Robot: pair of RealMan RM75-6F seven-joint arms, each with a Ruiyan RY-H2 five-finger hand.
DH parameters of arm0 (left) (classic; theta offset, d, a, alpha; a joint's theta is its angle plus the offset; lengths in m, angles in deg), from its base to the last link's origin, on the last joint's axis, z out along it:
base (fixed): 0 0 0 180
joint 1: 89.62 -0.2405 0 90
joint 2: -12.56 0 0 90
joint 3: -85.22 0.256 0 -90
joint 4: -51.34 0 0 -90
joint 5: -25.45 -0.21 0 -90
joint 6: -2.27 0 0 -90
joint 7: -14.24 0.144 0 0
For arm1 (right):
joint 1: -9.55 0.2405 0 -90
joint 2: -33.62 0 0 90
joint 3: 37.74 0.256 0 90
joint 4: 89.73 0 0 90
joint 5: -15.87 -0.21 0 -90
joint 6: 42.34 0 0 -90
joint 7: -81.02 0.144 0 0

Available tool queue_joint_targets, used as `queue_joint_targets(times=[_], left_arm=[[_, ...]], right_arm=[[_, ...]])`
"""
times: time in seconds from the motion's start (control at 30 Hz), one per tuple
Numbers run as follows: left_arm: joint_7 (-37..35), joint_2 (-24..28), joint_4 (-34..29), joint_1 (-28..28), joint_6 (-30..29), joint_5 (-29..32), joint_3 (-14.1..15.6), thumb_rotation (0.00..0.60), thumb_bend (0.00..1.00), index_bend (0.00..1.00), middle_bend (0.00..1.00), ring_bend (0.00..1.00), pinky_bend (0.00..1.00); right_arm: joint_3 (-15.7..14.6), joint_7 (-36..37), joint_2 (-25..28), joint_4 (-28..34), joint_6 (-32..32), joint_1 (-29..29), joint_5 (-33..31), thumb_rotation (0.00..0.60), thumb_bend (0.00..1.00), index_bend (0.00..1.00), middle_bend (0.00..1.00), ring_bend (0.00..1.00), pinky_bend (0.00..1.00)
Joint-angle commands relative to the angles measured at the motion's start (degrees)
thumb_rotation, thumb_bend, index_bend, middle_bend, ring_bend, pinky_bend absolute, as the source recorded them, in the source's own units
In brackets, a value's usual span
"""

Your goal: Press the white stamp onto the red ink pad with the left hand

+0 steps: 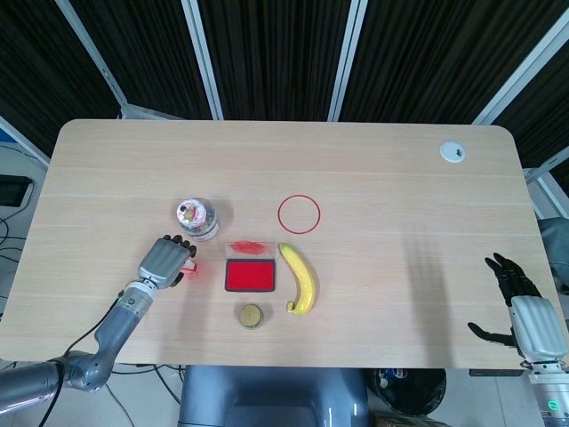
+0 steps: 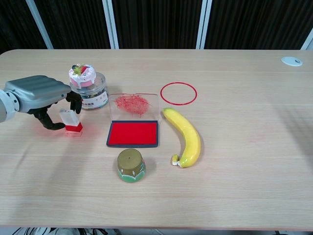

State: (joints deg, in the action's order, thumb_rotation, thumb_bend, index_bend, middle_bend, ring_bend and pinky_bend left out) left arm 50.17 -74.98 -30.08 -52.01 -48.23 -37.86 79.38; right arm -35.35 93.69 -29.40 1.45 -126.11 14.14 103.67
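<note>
White stamp amid left hand fingers

Your left robot hand is grey with black fingers, and the stamp just beside it is white over a red base. Past that you see the red ink pad in a dark frame, a yellow banana and a pale wood-grain table.

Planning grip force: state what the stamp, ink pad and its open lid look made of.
Stamp: seemingly hard plastic, translucent white body on a red base. Ink pad: matte red pad, likely felt or foam, in a dark tray. Lid: clear, thin plastic by its see-through look, smeared with red ink.
</note>
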Motion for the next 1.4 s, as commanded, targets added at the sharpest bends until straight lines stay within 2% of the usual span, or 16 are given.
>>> queue_joint_targets(times=[0.03, 0.43, 1.17, 1.4], left_arm=[[-0.37, -0.25, 0.42, 0.24, 0.09, -0.07, 0.25, 0.600, 0.30, 0.38, 0.36, 0.24, 0.35], [-2.15, -0.78, 1.38, 0.79, -0.15, -1.18, 1.24, 0.600, 0.32, 0.43, 0.41, 0.25, 0.36], [-3.11, -0.55, 2.07, 1.09, -0.76, -1.40, 2.55, 0.600, 0.34, 0.47, 0.44, 0.29, 0.39], [-3.26, -0.30, 1.91, 1.22, -0.82, -1.32, 2.78, 0.600, 0.40, 0.51, 0.49, 0.33, 0.43]], right_arm=[[0.01, 0.02, 0.00, 0.00, -0.02, -0.01, 0.00, 0.600, 0.07, 0.00, 0.00, 0.00, 0.18], [0.00, 0.18, 0.00, 0.07, -0.01, -0.05, -0.06, 0.600, 0.08, 0.00, 0.00, 0.00, 0.18], [-0.03, 0.14, 0.03, 0.18, 0.05, -0.08, -0.07, 0.600, 0.08, 0.00, 0.00, 0.00, 0.18], [-0.05, 0.11, 0.04, 0.25, -0.01, -0.10, 0.00, 0.600, 0.08, 0.00, 0.00, 0.00, 0.18]])
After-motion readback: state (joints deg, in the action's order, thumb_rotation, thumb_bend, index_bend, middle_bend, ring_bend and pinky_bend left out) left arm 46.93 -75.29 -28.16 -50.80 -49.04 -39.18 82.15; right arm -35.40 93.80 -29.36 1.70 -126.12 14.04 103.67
